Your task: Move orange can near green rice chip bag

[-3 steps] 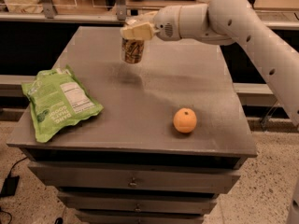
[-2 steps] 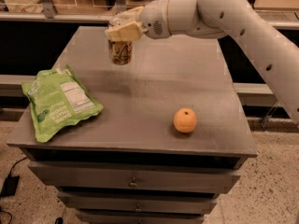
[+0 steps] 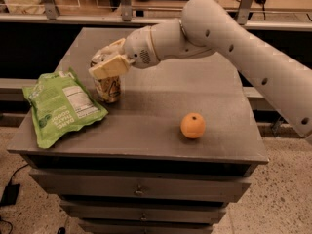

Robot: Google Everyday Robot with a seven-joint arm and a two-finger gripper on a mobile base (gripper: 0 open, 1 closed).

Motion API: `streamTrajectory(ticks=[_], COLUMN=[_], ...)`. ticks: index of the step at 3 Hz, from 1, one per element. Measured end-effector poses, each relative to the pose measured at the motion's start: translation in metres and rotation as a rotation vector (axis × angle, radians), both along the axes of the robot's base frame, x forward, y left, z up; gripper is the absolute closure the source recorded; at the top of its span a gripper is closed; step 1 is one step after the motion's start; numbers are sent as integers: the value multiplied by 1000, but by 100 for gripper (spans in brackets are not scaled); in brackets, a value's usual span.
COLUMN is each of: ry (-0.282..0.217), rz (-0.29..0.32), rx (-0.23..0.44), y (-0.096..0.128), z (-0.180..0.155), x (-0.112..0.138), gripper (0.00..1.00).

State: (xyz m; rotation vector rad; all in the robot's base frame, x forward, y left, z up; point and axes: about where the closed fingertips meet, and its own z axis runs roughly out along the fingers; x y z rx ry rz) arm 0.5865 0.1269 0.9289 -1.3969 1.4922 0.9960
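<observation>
I take this for a robot test lab: my gripper (image 3: pixel 105 67) holds the orange can (image 3: pixel 108 88) at the left of a grey metal drawer cabinet (image 3: pixel 161 104) on speckled floor (image 3: pixel 275 199), a cable (image 3: pixel 14 173) trailing, metal posts (image 3: pixel 48 0) behind.

Claw (image 3: pixel 108 65), matt cream plastic, grips the top of the orange can (image 3: pixel 109 88) (dull printed metal) just beside the green rice chip bag (image 3: pixel 58 106) (crinkly, faintly glossy film) on the smooth matt grey bench (image 3: pixel 161 116).
</observation>
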Motion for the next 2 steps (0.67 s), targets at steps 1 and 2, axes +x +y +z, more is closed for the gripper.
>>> streamTrajectory(ticks=[1, 2], ry=[38, 39], rz=[60, 61], rx=[-31, -32], y=[14, 14], z=[-19, -18], x=[-21, -22], gripper=[100, 74])
